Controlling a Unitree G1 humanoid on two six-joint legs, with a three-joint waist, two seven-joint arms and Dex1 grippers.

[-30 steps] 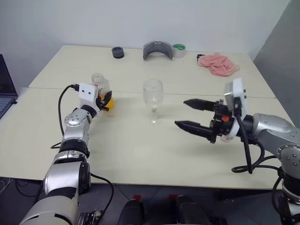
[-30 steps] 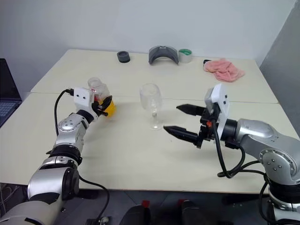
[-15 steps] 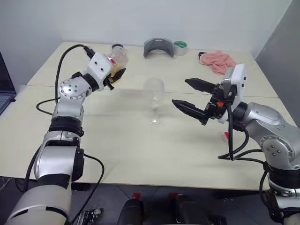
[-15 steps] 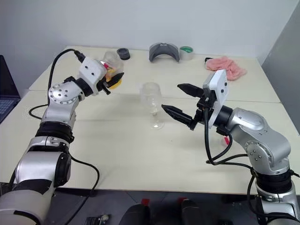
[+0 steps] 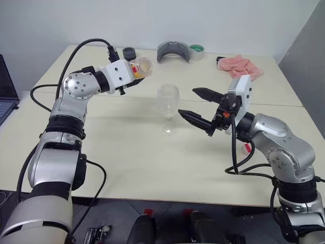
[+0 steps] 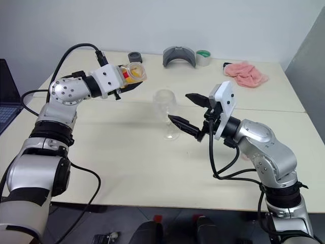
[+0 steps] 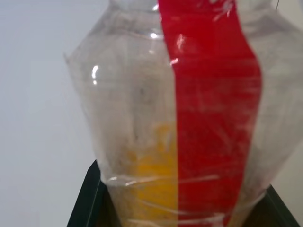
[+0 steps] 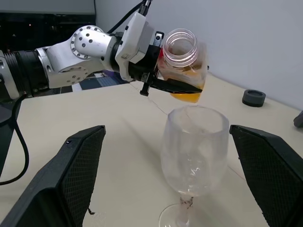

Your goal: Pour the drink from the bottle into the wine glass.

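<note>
Right wrist view — uncapped bottle [image 8: 182, 64] tilted, orange drink [image 8: 187, 96] inside, pinched by left gripper [image 8: 163, 82], wine glass [image 8: 194, 149] empty, right gripper [image 5: 195, 105] spread.

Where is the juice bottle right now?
The bottle is up in the air, tipped, held by the left end effector, on the robot's left of the wine glass.

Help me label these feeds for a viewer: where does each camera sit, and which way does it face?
Eye views: on the head, looking forward and down over the table; both arms show.
Left wrist view: on the left arm, looking along its fingers at the bottle they clamp.
Right wrist view: on the right arm, facing the glass between its open fingers.
Shared: right wrist and eye views both show the left gripper holding the tilted bottle.
</note>
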